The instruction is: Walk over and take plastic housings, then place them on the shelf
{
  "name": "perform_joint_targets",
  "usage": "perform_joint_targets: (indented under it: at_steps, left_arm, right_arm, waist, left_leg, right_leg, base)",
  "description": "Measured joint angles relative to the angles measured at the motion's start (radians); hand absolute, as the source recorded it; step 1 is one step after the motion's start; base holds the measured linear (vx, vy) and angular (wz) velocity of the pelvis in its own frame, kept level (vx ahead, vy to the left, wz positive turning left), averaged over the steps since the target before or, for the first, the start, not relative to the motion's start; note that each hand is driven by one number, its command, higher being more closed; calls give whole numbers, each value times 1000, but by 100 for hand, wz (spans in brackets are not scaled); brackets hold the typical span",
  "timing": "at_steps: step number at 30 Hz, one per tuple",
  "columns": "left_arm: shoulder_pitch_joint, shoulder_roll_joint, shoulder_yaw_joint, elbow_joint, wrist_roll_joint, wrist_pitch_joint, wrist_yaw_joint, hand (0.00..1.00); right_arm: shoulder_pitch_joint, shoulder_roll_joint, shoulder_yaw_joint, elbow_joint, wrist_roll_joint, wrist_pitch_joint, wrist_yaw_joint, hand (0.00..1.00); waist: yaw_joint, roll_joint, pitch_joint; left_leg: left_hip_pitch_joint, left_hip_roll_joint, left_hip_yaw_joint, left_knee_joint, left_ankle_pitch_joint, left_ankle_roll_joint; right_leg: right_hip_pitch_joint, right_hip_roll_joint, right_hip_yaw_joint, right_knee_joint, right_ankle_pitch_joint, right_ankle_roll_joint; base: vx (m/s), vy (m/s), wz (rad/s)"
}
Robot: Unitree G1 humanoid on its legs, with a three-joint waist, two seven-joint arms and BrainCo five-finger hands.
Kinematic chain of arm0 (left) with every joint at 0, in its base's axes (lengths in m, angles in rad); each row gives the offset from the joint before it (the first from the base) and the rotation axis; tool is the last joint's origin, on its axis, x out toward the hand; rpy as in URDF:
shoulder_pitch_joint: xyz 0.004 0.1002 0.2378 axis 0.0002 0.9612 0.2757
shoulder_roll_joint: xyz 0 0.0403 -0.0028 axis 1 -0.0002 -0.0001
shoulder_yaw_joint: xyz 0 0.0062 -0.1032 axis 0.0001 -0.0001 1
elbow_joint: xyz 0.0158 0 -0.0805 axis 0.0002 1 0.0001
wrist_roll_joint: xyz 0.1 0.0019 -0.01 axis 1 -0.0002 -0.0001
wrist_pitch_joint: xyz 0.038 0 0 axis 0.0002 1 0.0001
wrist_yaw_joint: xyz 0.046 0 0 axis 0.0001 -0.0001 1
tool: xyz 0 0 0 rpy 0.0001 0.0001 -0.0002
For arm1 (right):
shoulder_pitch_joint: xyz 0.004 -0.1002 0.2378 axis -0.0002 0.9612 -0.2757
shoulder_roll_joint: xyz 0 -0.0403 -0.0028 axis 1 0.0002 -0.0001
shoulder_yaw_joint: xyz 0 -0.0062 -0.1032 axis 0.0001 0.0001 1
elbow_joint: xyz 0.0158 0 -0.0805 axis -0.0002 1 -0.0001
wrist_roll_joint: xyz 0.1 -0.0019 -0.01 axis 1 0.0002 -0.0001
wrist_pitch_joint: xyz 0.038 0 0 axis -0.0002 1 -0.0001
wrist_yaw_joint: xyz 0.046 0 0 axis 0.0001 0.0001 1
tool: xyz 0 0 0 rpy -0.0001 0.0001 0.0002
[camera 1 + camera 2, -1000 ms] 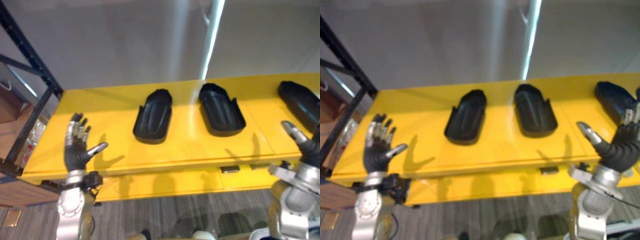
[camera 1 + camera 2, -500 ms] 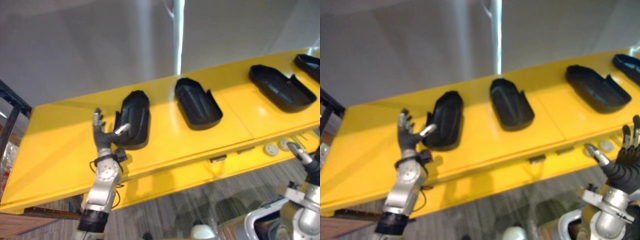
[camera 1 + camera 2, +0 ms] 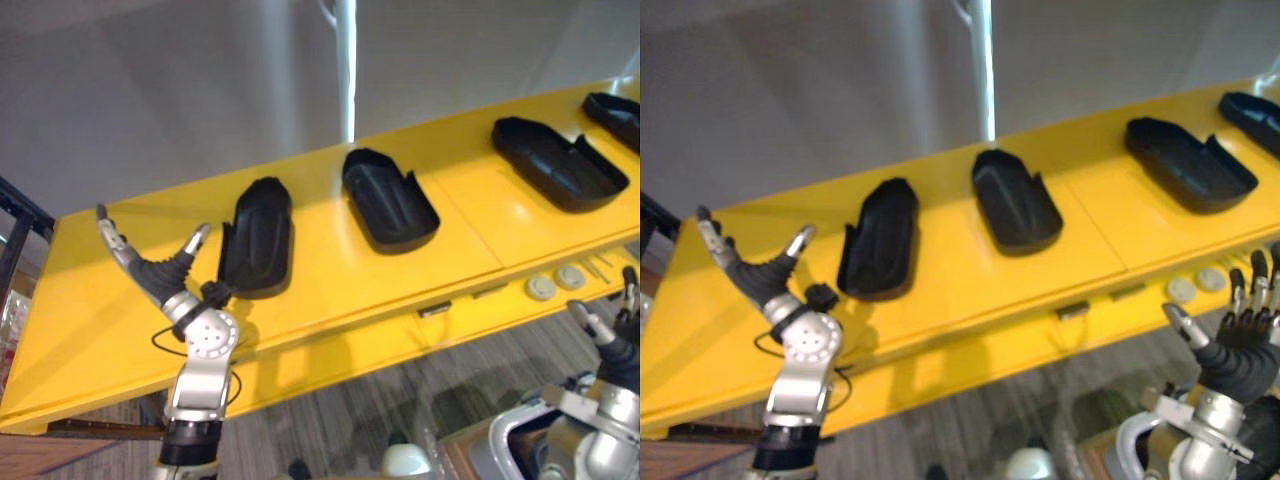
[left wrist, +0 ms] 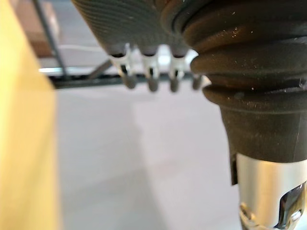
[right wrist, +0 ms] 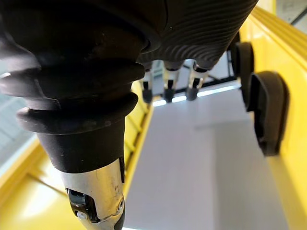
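**Left hand backs off the housing, nothing lifted yet**

The yellow bench [image 3: 330,290] runs from near left to far right. Four black plastic housings lie on it, well apart in a row: the leftmost housing [image 3: 258,240], the second housing [image 3: 390,200], the third housing [image 3: 555,165] and the fourth housing [image 3: 615,108] at the far right edge. At the far left stands the black rack [image 3: 15,215], which I judge to be part of the shelf the housings are meant for.

The left hand [image 3: 158,275] is raised just left of the leftmost housing. Its fingers are straight and spread, pointing far left, and its thumb angles toward the housing without touching it. Half a second ago the thumb lay across that housing's near-left edge. The hand has since rolled outward and drawn clear, and the housing has not shifted.

The right hand [image 3: 1240,350] hangs at near right, below the bench edge, with its fingers straight and slightly apart, holding nothing.

Two small round discs [image 3: 541,288] sit at the near right rim.

In my judgement the grasp is not made. The left hand needs a fresh approach, and the carry to the shelf has not begun.
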Motion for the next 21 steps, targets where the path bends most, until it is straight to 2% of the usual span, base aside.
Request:
perform_joint_targets:
  at_steps: [2, 6, 13, 21]
  left_arm:
    - [18, 2, -28, 41, -63, 59, -58, 0]
    - [30, 7, -51, 101, -132, 114, -88, 0]
    - [29, 39, -51, 129, -165, 146, -86, 0]
    - [29, 40, -67, 144, -192, 147, -96, 0]
  right_arm:
    - [-5, -4, 10, -1, 0, 8, 0, 0]
    - [-8, -7, 10, -3, 0, 40, 0, 0]
    - [-10, -27, 35, -16, 0, 47, 0, 0]
    - [-8, -28, 55, -39, 0, 51, -1, 0]
  waist:
    - [-4, 1, 0]
    - [-6, 2, 11]
    - [-11, 19, 38]
    - [-11, 22, 39]
  left_leg:
    - [3, 0, 1, -4, 0, -1]
    - [5, 0, 2, -5, 1, -1]
    - [8, 0, 4, -4, 1, 0]
    - [16, 0, 3, -6, 1, 0]
  right_leg:
    - [-2, 1, 2, 5, -5, 0]
    - [-5, 0, 6, 13, -11, 2]
    - [-6, 0, 8, 18, -13, 2]
    - [-5, 0, 7, 33, -24, 2]
  base:
    - [2, -1, -2]
    - [0, 0, 0]
    - [0, 0, 0]
    - [0, 0, 0]
